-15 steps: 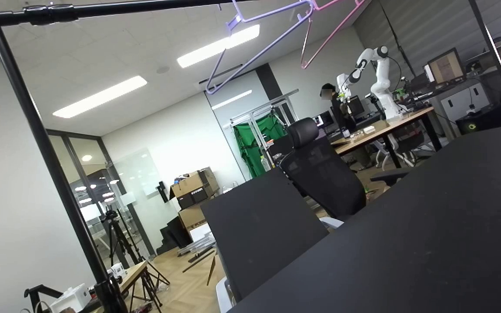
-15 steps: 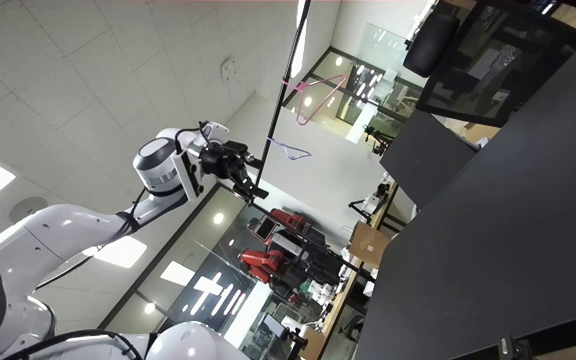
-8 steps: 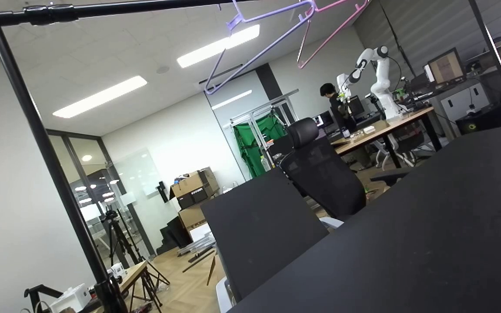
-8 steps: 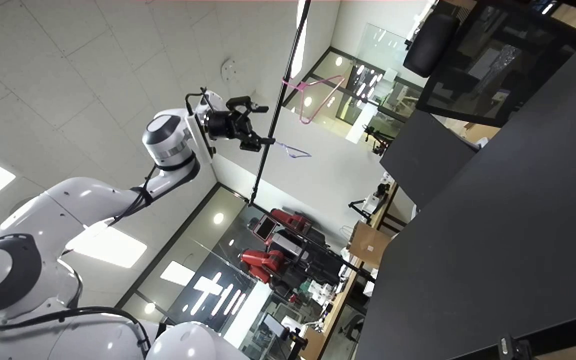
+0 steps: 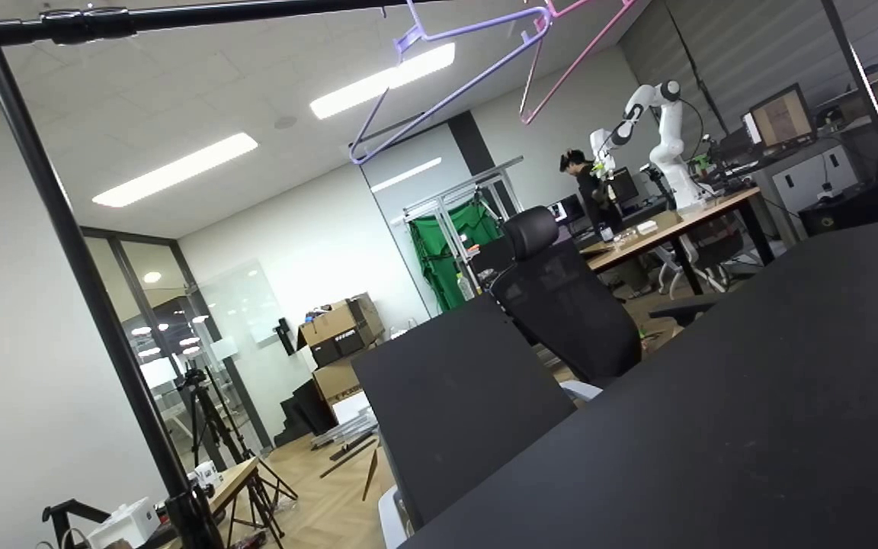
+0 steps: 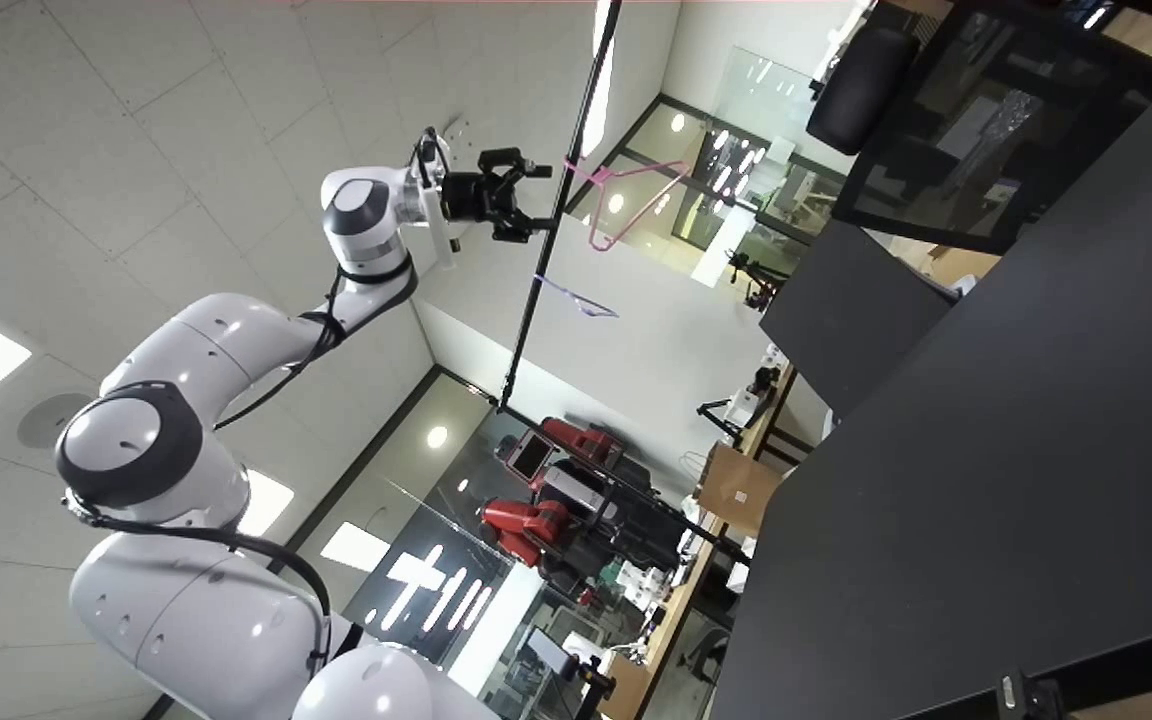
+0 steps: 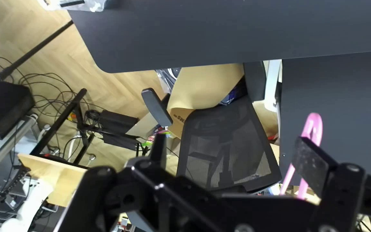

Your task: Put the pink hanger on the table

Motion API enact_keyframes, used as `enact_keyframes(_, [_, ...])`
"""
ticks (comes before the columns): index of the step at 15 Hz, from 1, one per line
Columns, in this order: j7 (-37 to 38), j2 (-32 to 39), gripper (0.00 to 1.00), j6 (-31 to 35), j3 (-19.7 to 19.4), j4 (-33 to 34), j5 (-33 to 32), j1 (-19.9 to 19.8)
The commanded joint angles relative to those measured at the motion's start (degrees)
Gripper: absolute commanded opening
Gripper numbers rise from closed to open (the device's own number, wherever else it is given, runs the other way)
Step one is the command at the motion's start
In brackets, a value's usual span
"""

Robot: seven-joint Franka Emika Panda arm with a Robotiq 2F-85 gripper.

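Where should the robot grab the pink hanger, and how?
Probably the pink hanger is best held by its neck, where its sloping sides meet, just below the rod it hangs from. I'd come from the side of the open gripper, jaws straddling the frame: the wrist view shows it thin and nearly edge-on.

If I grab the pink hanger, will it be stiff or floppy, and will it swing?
The pink hanger is probably light for its size, being just thin bars, and fairly stiff, as its triangular outline shows no sag. Hung from the rail, it may swing if nudged. Its narrow, smooth-looking bars might twist in the gripper.
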Motion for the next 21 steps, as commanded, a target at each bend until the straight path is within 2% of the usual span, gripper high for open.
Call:
enact_keyframes(1, [-0.03, 2.06, 1.0, -0.95, -0.72, 2.78, 0.91, 1.05])
enact_keyframes(4, [-0.06, 4.88, 1.0, -1.86, -0.69, 6.16, 1.55, 1.43])
enact_keyframes(13, [-0.06, 4.97, 1.0, -2.21, -0.71, 6.74, 1.74, 1.42])
enact_keyframes(21, [3.82, 14.63, 1.0, 26.36, 1.09, 8.64, 1.8, 1.85])
